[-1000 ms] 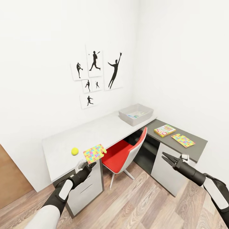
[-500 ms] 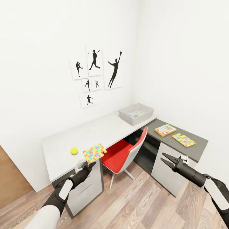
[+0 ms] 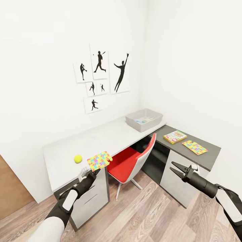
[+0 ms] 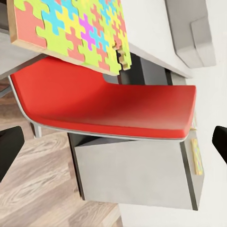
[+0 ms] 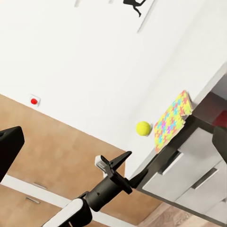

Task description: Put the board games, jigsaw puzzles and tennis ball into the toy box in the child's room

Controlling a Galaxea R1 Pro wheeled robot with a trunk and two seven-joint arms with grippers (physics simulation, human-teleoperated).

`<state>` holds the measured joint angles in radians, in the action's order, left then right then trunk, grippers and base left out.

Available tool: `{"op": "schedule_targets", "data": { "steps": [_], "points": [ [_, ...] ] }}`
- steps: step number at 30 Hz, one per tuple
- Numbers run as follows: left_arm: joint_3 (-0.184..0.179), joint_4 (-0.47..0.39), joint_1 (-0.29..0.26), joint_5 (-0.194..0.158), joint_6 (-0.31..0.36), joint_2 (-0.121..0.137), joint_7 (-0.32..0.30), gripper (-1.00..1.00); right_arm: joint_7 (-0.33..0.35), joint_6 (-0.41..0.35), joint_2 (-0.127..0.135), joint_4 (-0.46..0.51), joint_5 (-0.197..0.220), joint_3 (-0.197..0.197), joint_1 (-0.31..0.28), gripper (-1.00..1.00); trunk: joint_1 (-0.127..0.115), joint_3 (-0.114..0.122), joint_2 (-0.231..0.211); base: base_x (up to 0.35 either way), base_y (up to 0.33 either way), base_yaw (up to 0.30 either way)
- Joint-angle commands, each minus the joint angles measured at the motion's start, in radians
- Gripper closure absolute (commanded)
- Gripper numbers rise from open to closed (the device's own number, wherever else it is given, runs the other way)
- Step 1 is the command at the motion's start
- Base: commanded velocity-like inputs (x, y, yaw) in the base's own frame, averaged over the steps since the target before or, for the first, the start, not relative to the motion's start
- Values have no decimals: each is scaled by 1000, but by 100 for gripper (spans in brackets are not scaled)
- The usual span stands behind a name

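Since the earlier frames the whole head view has slid a little, so the camera has moved; the tennis ball [image 3: 78, 158] and the near jigsaw puzzle [image 3: 99, 160] sit slightly higher and further left in the picture, while their places on the table [image 3: 111, 137] look unchanged.

That puzzle lies at the front edge of the pale desk top, in the lower left of centre, one corner overhanging the edge, with the ball just beside it on the left. The toy box [image 3: 144, 120] stands at the far end of the pale top, right of centre, with something flat and colourful inside. On the lower dark side unit at the right lie a board game [image 3: 174, 136] and the second puzzle [image 3: 194, 147], near each other but apart.

A red and white chair [image 3: 132, 161] is pushed under the desk. Black silhouette prints [image 3: 101, 79] hang on the white wall, and the floor [image 3: 141, 215] is wood plank.

At lower left, the left gripper [image 3: 90, 173] hovers just in front of the near puzzle, fingers spread and empty. At lower right, the right gripper [image 3: 176, 169] is also parted, holding nothing.
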<state>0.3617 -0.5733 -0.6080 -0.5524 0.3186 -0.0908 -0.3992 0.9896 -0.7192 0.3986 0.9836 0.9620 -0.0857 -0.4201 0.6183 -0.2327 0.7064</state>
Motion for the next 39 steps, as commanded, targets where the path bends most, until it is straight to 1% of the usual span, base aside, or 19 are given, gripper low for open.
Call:
{"op": "schedule_targets", "data": {
  "steps": [1,6,11,39],
  "points": [
    [6,0,-1,-12,8,-2,-4,-100,0,-6,0,0,4,0,-1,-100,4,-5,9,0,0,0],
    [5,0,-1,-39,5,-3,-6,-100,0,-6,0,-2,4,0,-1,-100,23,-20,44,0,0,0],
    [4,0,-1,-55,2,-4,-6,-100,0,-6,0,-5,4,0,0,-100,43,-36,79,0,0,0],
    [0,0,-1,-60,0,-7,1,-100,0,-5,0,-7,4,0,0,-100,150,-124,275,0,0,0]
  ]
}}
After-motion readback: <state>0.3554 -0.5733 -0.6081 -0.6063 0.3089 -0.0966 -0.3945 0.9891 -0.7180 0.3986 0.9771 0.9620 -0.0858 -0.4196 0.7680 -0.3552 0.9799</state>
